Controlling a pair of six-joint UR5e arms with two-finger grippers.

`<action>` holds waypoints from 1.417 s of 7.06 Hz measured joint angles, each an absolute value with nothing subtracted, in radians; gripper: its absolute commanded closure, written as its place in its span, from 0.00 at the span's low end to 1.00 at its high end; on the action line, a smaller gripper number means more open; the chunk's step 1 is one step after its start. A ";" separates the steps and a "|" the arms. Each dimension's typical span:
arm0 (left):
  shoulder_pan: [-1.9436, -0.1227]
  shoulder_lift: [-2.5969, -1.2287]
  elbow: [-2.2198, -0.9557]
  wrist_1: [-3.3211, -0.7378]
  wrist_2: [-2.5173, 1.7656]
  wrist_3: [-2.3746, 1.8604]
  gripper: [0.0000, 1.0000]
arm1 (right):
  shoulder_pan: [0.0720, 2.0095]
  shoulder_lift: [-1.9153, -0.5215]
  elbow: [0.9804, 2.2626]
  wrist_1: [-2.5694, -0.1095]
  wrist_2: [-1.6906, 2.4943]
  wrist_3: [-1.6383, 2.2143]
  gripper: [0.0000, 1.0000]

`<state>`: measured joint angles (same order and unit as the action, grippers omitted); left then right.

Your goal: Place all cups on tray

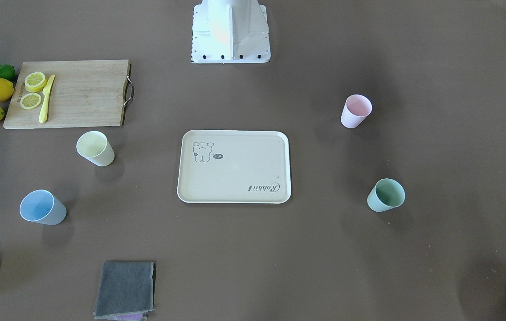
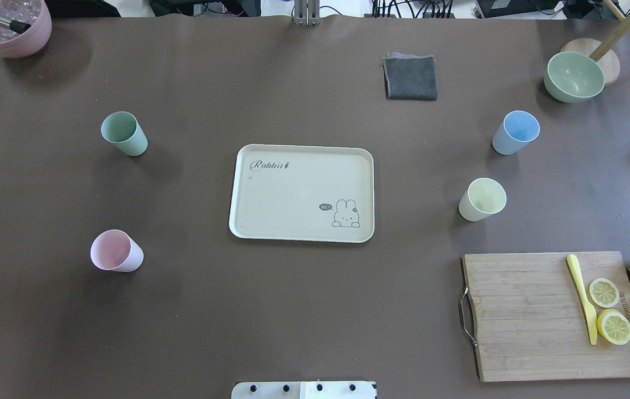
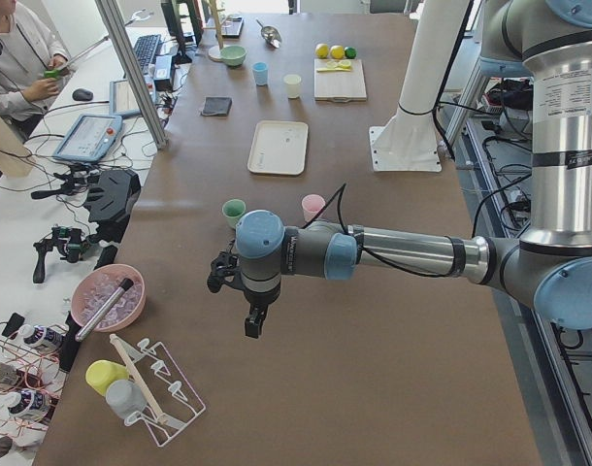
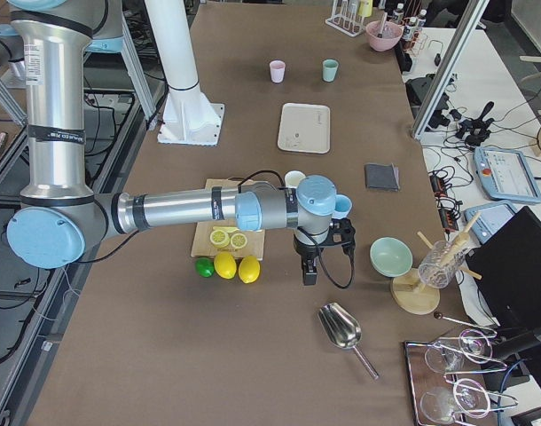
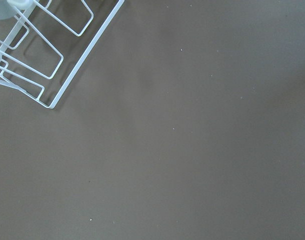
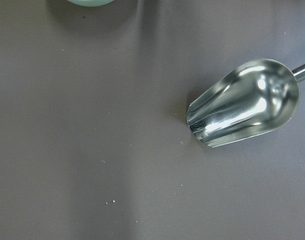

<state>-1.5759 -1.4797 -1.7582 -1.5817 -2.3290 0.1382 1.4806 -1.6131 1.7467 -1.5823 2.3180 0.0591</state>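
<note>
The pink cup [image 2: 116, 251], mint-green cup [image 2: 123, 133], light-blue cup [image 2: 516, 132] and pale-yellow cup [image 2: 482, 199] stand on the tabletop [image 2: 293, 310] flanking the bare tray [image 2: 293, 188]; the left gripper [image 3: 253, 326] and right gripper [image 4: 309, 273] hang well away, apart or together I cannot tell, and a finger clipping a rim could topple one.

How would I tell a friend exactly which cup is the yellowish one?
Find the wooden cutting board with lemon slices on it. Just off its handle corner, toward the cream tray, stands the pale yellow cup, upright on the table. Its nearest neighbour, the light blue cup, has the same shape, so go by colour.
</note>
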 measured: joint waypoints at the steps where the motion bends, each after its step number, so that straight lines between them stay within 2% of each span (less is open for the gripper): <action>1: -1.577 -1.481 -1.759 -1.582 -2.331 0.138 0.02 | 1.479 -1.613 1.747 -1.582 2.318 0.059 0.00; 10: -1.572 -1.475 -1.765 -1.583 -2.337 0.133 0.02 | 1.470 -1.603 1.728 -1.582 2.316 0.065 0.00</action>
